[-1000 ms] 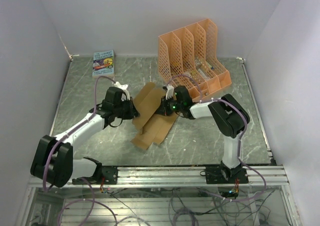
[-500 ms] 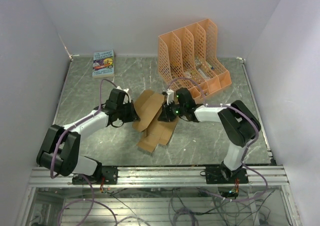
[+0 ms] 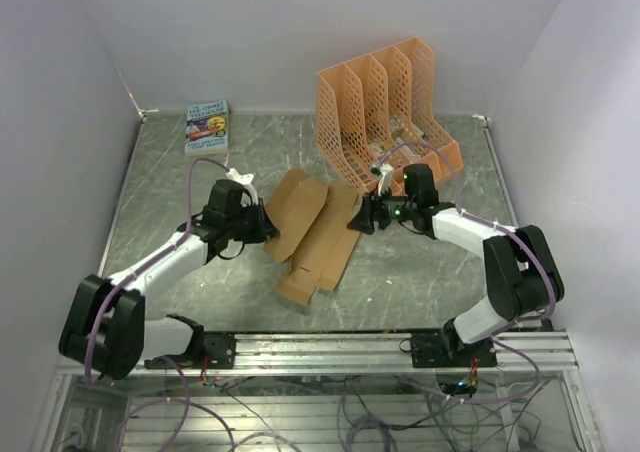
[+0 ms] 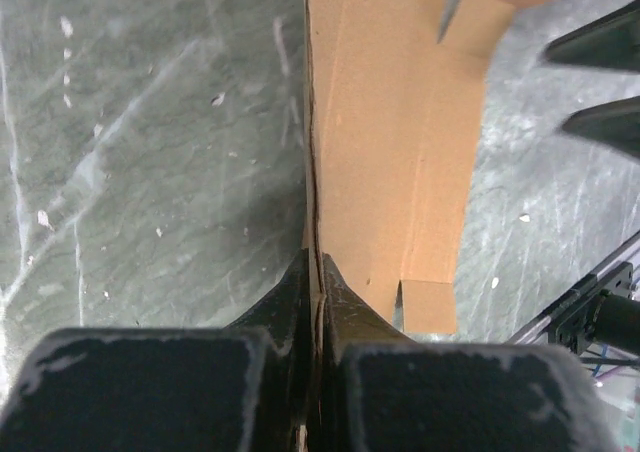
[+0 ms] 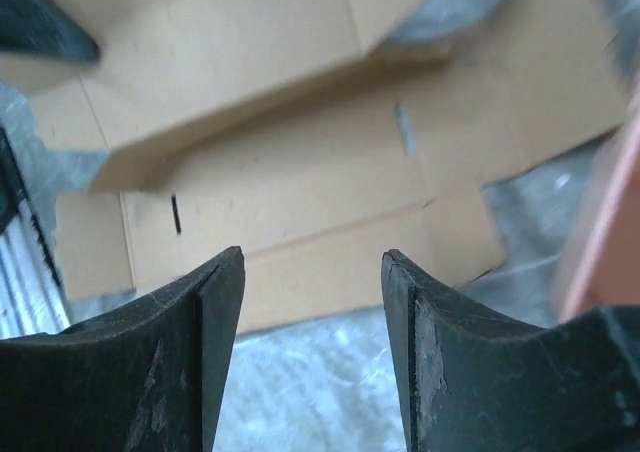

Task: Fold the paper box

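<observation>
The paper box (image 3: 312, 234) is a flat tan cardboard sheet with creases and tabbed flaps, lying mid-table. My left gripper (image 3: 264, 226) is shut on its left edge; in the left wrist view the cardboard (image 4: 390, 152) runs edge-on into the closed jaws of that gripper (image 4: 316, 268). My right gripper (image 3: 361, 218) is open just off the sheet's right side, nothing between its fingers. The right wrist view shows the cardboard (image 5: 300, 162) lying beyond the spread fingertips of my right gripper (image 5: 312, 264). The two dark right fingers (image 4: 600, 47) show at the left wrist view's right edge.
An orange perforated file rack (image 3: 390, 112) stands at the back right, close behind the right gripper, and its wall (image 5: 612, 222) shows in the right wrist view. A small printed book (image 3: 207, 127) lies at the back left. A metal rail (image 3: 320, 347) runs along the table's near edge.
My right gripper has opened, let go of the cardboard and drawn back to the right. The sheet has settled flatter. My left gripper keeps its hold on the left edge.
</observation>
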Available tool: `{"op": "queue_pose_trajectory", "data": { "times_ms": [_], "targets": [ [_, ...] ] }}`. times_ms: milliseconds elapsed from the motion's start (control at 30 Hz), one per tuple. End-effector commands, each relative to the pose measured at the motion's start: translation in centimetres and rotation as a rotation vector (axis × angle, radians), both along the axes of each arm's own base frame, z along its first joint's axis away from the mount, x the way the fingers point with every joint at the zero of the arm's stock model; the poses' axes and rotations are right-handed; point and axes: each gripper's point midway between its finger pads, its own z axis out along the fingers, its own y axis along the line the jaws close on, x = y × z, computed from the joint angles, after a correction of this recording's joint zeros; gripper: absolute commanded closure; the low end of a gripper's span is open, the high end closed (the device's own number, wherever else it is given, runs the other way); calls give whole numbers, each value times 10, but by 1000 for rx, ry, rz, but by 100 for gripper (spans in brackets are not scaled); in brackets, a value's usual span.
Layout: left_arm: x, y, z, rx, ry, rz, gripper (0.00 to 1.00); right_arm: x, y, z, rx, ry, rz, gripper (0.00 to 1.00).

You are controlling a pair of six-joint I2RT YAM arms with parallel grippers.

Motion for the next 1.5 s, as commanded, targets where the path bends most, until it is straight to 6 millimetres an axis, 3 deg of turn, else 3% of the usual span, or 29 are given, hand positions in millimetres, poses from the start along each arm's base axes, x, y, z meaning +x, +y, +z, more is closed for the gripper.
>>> {"op": "queue_pose_trajectory", "data": {
  "times_ms": [0, 300, 367, 533, 733, 933, 1133, 1300, 1467],
  "targets": [
    [-1, -5, 42, -33, -179, -103, 93, -29, 4, -20, 27, 132, 48, 42],
    [19, 27, 153, 191, -543, -246, 93, -4, 20, -1, 132, 101, 24, 34],
    [21, 32, 161, 261, -576, -293, 93, 6, 24, 5, 149, 76, 20, 33],
    [25, 39, 154, 402, -619, -359, 93, 37, 29, 27, 191, -58, 16, 31],
    [34, 42, 135, 477, -588, -364, 93, 56, 24, 42, 260, -96, 12, 31],
    [48, 47, 114, 534, -515, -343, 93, 62, 18, 39, 234, -121, -10, 32],
    [44, 37, 96, 483, -461, -373, 93, 77, 17, 37, 170, -175, 5, 32],
    [39, 23, 96, 390, -455, -384, 93, 74, 20, 40, 158, -247, 92, 32],
    [33, 19, 71, 365, -371, -414, 93, 66, 21, 41, 160, -377, 171, 23]
  ]
}}
